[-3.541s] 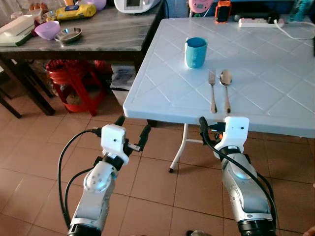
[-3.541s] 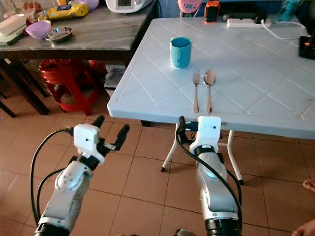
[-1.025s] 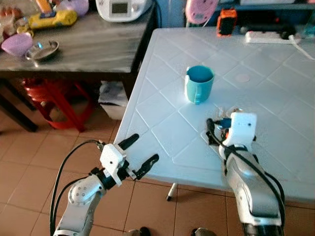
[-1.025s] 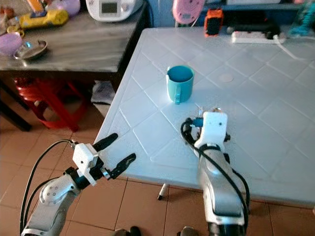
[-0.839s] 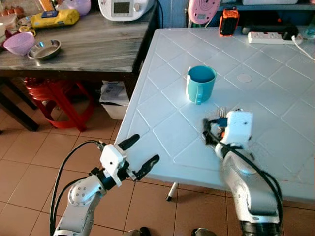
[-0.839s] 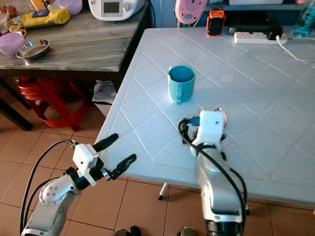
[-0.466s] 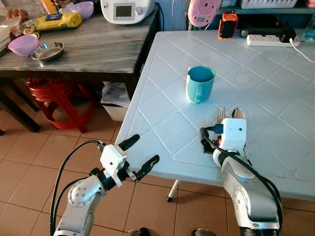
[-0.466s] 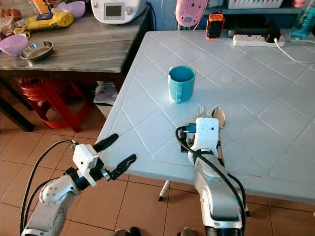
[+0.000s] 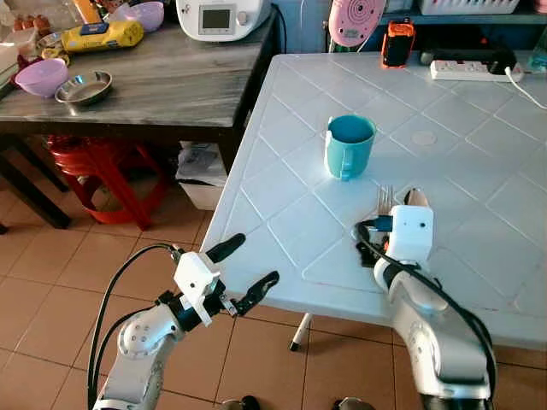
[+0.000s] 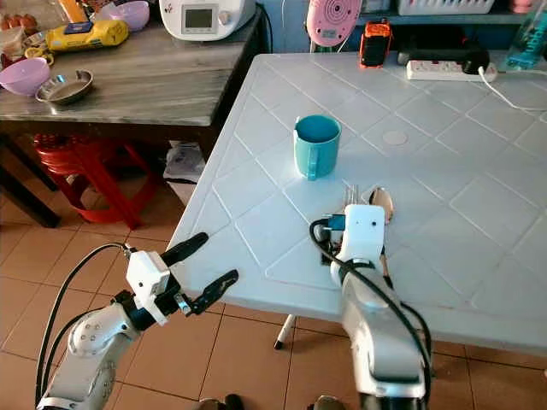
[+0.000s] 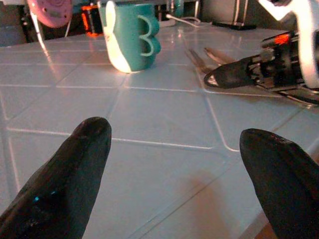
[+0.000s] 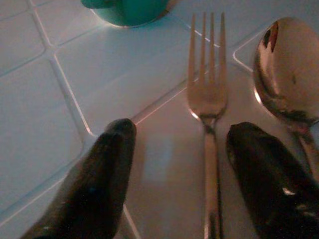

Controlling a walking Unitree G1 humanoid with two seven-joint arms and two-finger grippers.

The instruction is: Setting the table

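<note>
My right gripper (image 12: 174,174) sits low over the white table (image 9: 479,256), right of centre in the head views. Its 2 fingers (image 12: 99,184) are spread wide, one on each side of the fork (image 12: 207,99) handle, not closed on it. The spoon (image 12: 284,74) lies just beside the fork. The teal mug (image 9: 349,145) stands above them in the frame. My left gripper (image 9: 244,272) hovers at the lower left, over the table's near left corner, fingers spread wide and holding nothing.
</note>
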